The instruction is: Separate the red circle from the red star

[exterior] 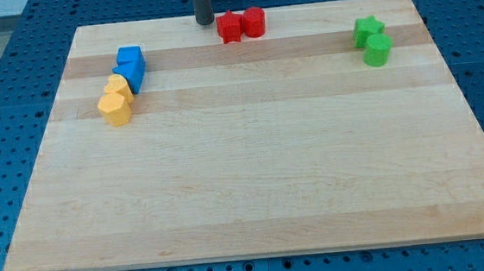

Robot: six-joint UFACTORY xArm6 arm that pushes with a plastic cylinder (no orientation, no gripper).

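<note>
Red circle (254, 22) touching red star (230, 27), my tip (204, 21) left

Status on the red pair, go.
My tip at board's top edge, just left of red star. Star and red circle touching, not separated. Nothing between tip and star.

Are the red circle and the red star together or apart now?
Together: the red circle touches the red star near the view's top; my tip stands just left of the star.
</note>
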